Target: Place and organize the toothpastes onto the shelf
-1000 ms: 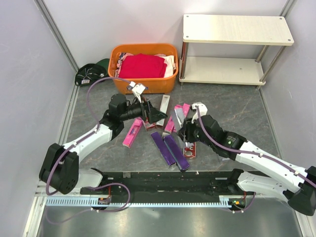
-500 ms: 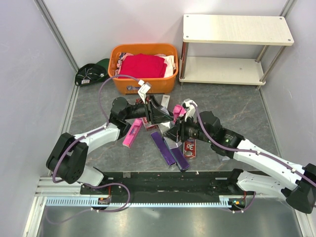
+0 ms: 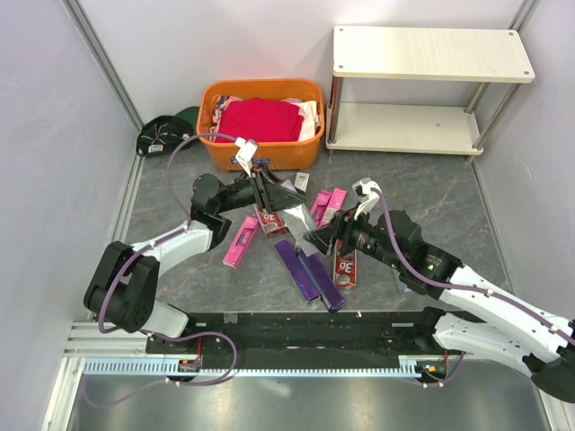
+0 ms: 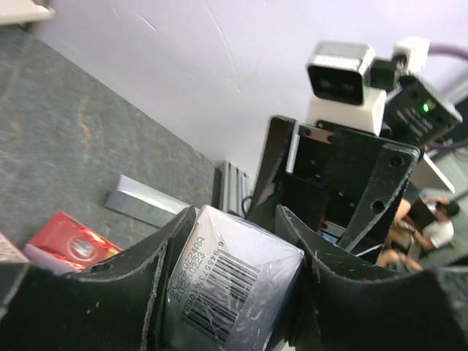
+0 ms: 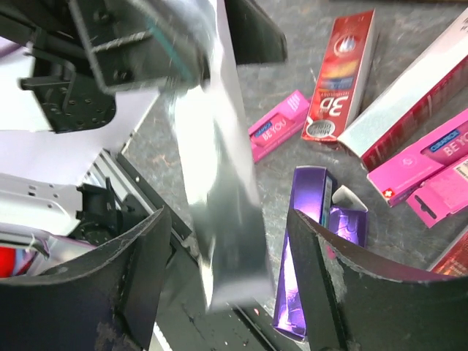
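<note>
Pale lilac walls (image 3: 54, 135) enclose a grey, stone-patterned tabletop (image 3: 431, 206). The shelf (image 3: 431, 54) stands at its far right corner. Loose toothpaste boxes (image 3: 310, 274) lie scattered mid-tabletop. The left end effector (image 3: 280, 205) clamps a silver box (image 5: 219, 183) lifted above them. The right end effector (image 5: 227, 278) gapes around it without touching.

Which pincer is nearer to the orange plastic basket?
Left. The left pincer sits just in front of the orange plastic basket; the right pincer is farther away, closer to the robot and more to the right.
</note>
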Available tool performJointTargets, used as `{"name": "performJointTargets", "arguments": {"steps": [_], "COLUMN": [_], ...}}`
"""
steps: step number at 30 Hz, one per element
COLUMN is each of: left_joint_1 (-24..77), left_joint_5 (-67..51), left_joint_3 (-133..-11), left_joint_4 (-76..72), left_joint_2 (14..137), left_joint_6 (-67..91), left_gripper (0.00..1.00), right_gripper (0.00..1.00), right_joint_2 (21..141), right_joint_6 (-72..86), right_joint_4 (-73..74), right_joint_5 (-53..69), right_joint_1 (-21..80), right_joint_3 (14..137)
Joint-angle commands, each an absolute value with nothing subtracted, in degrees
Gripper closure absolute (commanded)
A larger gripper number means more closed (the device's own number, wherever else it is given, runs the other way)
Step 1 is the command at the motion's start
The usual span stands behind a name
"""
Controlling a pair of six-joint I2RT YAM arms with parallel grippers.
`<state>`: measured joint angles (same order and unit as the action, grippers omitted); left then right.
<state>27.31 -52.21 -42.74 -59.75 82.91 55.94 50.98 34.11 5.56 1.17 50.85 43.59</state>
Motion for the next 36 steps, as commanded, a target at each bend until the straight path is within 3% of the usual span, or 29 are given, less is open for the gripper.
{"name": "performJointTargets", "arguments": {"steps": [1,14,15,19,20,21,23,24,25,28,32,36], "left_joint_1": [24.9,24.7,24.7,24.7,24.6,24.6,24.4,24.3,24.2,23.6,23.0,23.0], "left_joint_5": [-50.2,-51.3,-51.4,-51.8,-51.9,-51.8,-51.9,-52.0,-51.9,-49.5,-43.7,-28.6], "left_joint_3": [-45.2,-45.5,-45.4,-45.3,-45.2,-45.1,-45.0,-45.0,-45.0,-44.3,-45.3,-48.3], "left_joint_4": [-65.5,-74.8,-74.9,-74.9,-74.9,-74.7,-73.0,-71.8,-70.3,-59.8,-40.3,-13.9], "left_joint_2": [83.5,87.3,87.4,87.4,87.4,87.2,87.1,86.4,86.0,82.2,76.9,72.0], "left_joint_6": [61.8,69.3,69.4,69.2,69.0,68.8,67.7,66.9,65.8,59.6,45.8,33.7], "left_gripper": [0.76,0.77,0.77,0.75,0.73,0.71,0.57,0.49,0.34,0.1,0.03,0.0], "right_gripper": [0.27,0.3,0.34,0.72,0.75,0.8,0.81,0.82,0.82,0.84,0.86,0.89], "right_joint_2": [47.8,50.2,50.0,49.0,48.9,48.8,48.7,48.5,48.3,47.1,46.1,45.7], "right_joint_6": [35.0,34.7,34.8,35.7,35.9,36.2,36.6,37.0,37.3,38.4,39.7,40.7], "right_joint_4": [3.8,0.8,0.5,-2.2,-2.5,-2.5,-2.5,-2.5,-2.5,-2.4,-1.1,-0.2], "right_joint_5": [-2.0,-1.0,-1.3,-1.5,-1.3,-1.1,-0.9,-1.0,-1.1,-2.7,-5.4,-7.2], "right_joint_1": [50.8,50.9,50.9,50.9,50.9,50.9,50.9,50.9,50.9,50.8,50.8,50.7], "right_joint_3": [41.8,39.1,39.0,38.4,38.4,38.5,38.5,38.4,38.3,37.9,37.6,37.4]}}
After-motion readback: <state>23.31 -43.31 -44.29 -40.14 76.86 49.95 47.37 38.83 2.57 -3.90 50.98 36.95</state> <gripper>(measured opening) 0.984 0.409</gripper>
